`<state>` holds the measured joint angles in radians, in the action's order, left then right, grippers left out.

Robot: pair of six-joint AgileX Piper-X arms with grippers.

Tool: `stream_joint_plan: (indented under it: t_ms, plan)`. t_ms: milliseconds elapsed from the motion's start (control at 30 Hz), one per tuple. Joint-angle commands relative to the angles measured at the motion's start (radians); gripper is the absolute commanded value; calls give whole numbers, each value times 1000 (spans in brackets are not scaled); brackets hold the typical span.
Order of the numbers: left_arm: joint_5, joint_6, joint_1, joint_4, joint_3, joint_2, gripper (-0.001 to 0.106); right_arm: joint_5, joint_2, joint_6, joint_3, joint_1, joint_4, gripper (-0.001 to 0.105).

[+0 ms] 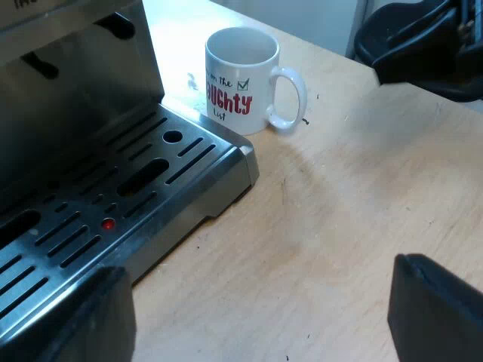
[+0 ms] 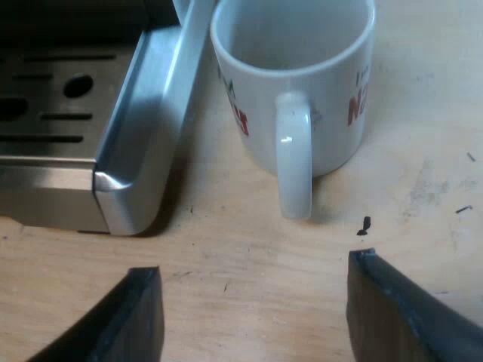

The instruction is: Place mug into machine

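Hovering over the wooden table [image 1: 355,226], my left gripper [image 1: 260,320] has its two black fingers spread wide and pinches nothing, just beside the espresso machine's slotted metal drip tray [image 1: 151,181]. My right gripper [image 2: 253,317] is likewise spread and empty, its fingers clear of the white mug [image 2: 302,90], whose handle [image 2: 294,162] points toward it. The mug stands upright and empty on the table, just beside the drip tray's corner rather than on it. Red lettering shows on its side.
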<state>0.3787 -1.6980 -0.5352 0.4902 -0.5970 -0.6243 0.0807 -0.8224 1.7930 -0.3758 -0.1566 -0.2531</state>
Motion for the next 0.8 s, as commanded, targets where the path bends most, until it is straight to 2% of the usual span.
stream_joint_plan:
  t_ms: [33, 200, 800]
  plan:
    - [-1, -15, -5, -19, -6, 1, 71, -2, -37, 6, 9, -1, 71, 55]
    - [-1, -15, -5, -19, -6, 1, 71, -81, -159, -17, 18, -1, 182, 55]
    - [-1, -15, -5, -17, -5, 1, 71, -61, -498, -17, 18, -1, 554, 55]
